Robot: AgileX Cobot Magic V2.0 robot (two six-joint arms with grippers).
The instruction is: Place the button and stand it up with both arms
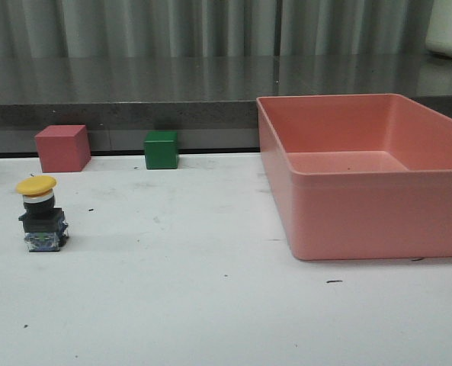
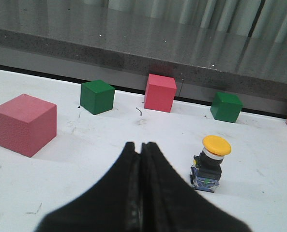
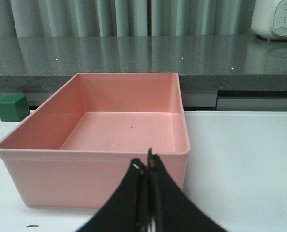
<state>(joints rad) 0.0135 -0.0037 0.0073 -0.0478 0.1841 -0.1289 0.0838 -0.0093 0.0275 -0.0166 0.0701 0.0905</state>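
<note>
Right now I am looking down both wrist cameras at claws pressed shut on nothing: the left claw (image 2: pixel 141 147) is hovering over the white tabletop (image 1: pixel 210 305), and the right claw (image 3: pixel 145 166) is hanging just in front of the pink bin (image 3: pixel 92 159), which is holding nothing. Just beyond the left claw, the button (image 2: pixel 210 162) is standing upright on its dark base, yellow cap on top, well apart from the bin and out on the left side of the tabletop. I am judging it light, rigid and top-heavy, with a smooth, rounded cap that would likely slip between flat fingers. I am thinking the boxy base, or the black collar under the cap, offers the surest flat sides to pinch. Further back, a red cube (image 1: pixel 62 148) and a green cube (image 1: pixel 161 149) are sitting against the dark ledge.
</note>
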